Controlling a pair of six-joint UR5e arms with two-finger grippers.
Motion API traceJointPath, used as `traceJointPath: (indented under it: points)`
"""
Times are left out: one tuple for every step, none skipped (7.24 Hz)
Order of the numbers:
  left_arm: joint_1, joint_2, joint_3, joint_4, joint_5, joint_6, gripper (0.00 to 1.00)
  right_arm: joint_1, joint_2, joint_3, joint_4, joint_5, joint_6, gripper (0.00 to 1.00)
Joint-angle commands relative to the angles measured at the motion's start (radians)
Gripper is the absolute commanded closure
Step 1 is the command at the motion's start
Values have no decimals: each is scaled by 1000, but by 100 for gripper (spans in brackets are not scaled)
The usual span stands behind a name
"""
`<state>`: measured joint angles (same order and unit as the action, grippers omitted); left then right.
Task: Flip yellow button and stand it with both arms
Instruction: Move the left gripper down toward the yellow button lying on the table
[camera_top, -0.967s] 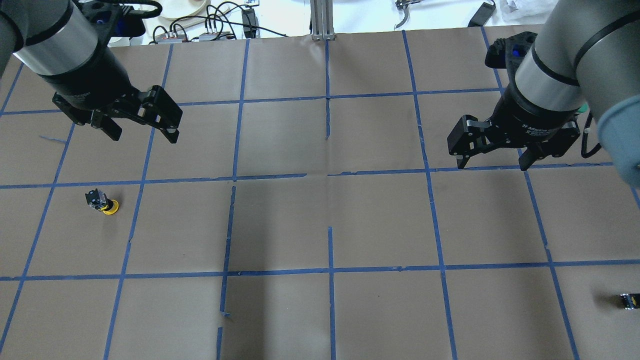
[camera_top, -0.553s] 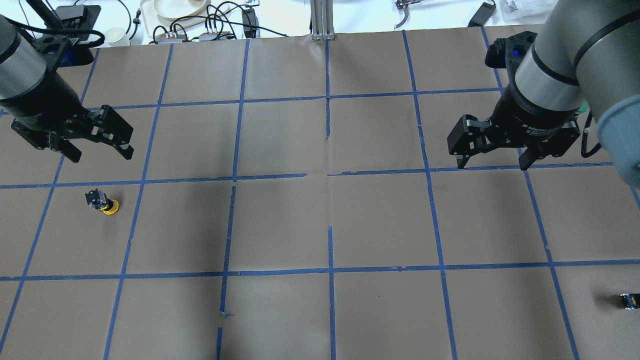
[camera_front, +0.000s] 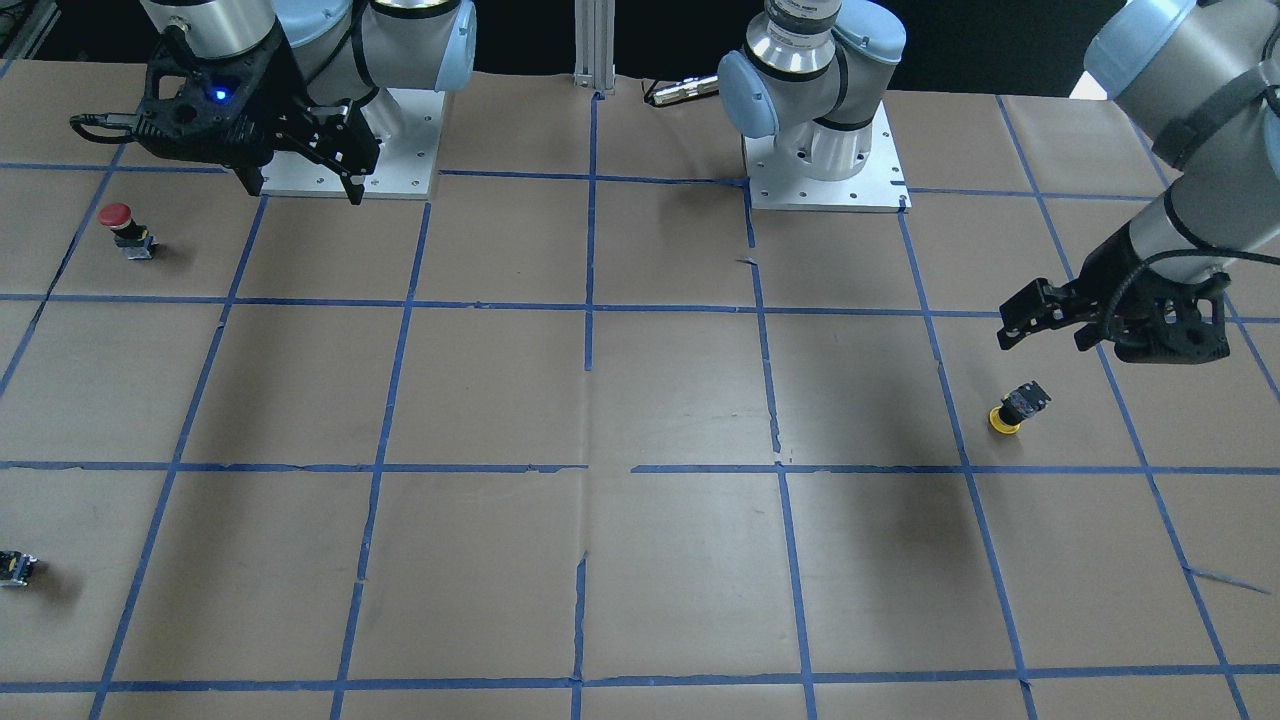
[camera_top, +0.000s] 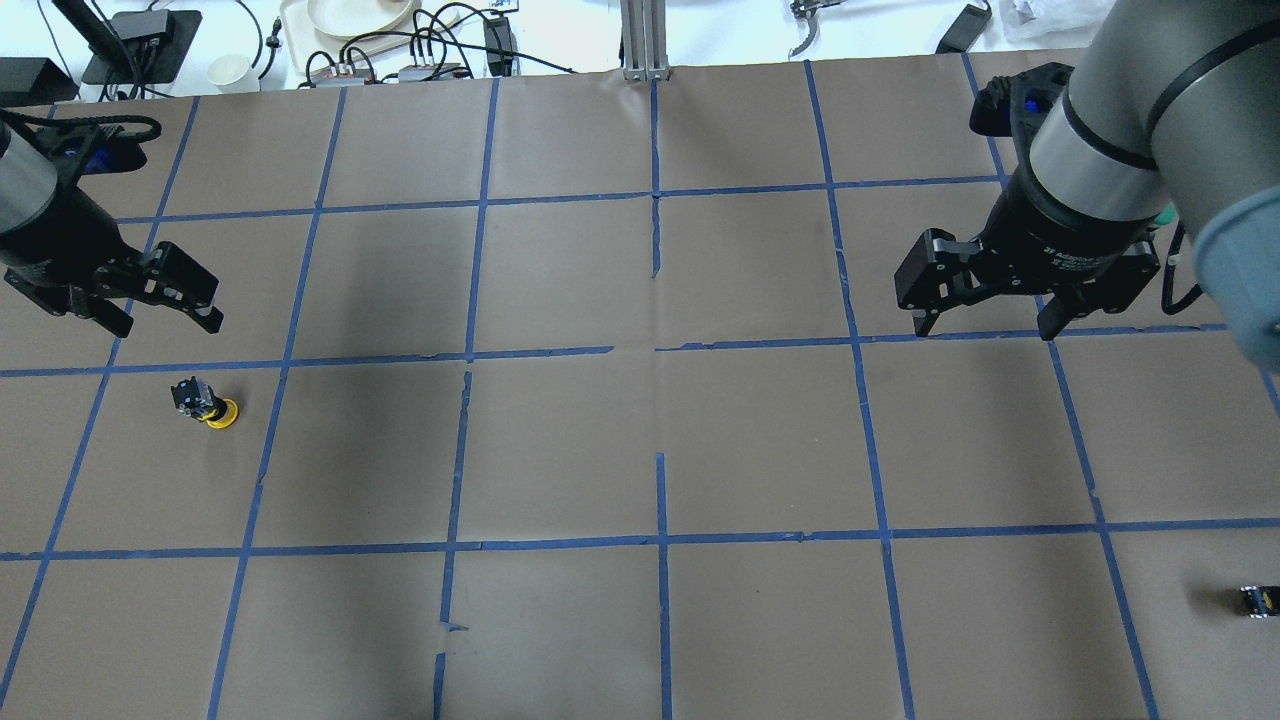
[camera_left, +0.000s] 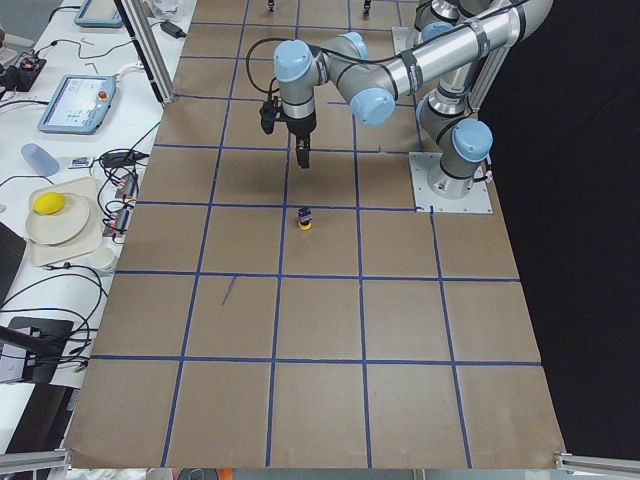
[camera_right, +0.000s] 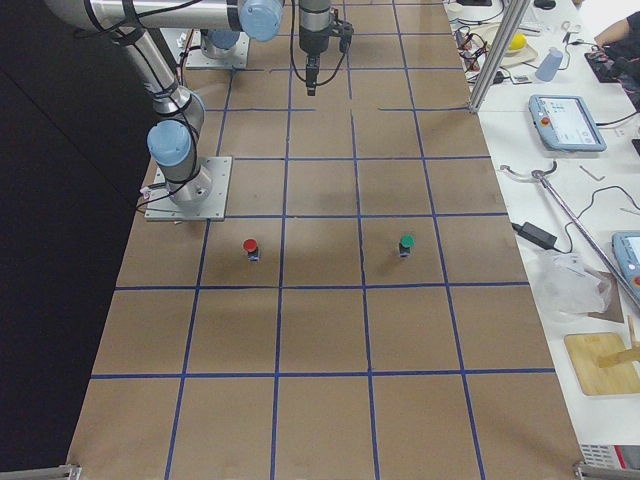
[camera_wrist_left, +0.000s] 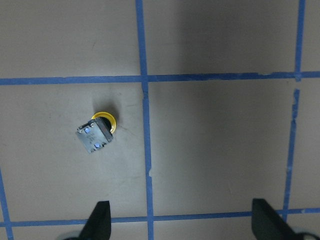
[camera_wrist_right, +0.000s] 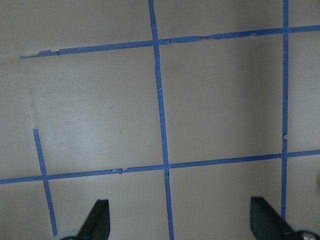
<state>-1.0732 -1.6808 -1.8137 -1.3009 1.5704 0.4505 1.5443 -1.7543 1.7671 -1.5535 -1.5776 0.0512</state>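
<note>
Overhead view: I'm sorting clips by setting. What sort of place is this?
Probably a robotics lab: a paper-covered table gridded with blue tape, the left arm and right arm bolted on, and a teach pendant beside it.

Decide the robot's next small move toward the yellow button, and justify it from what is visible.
Probably shift the left gripper sideways until its open jaws straddle the yellow button, then lower. The button lies tipped with its cap on the paper, untouched. In the left wrist view it sits off toward one finger, not midway. The right gripper is far off.
</note>
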Motion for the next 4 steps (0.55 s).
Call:
traceJointPath:
  points:
    - [57, -88, -67, 168, 60, -13, 5, 0, -1, 5, 1, -1, -2, 0]
    - [59, -95, -99, 193, 68, -16, 5, -1, -8, 15, 0, -1, -2, 0]
    - [62, -94, -114, 196, 116, -19, 4, -1, -17, 21, -2, 1, -5, 0]
    - [74, -118, -121, 233, 129, -26, 6, -1, -20, 35, -2, -1, -7, 0]
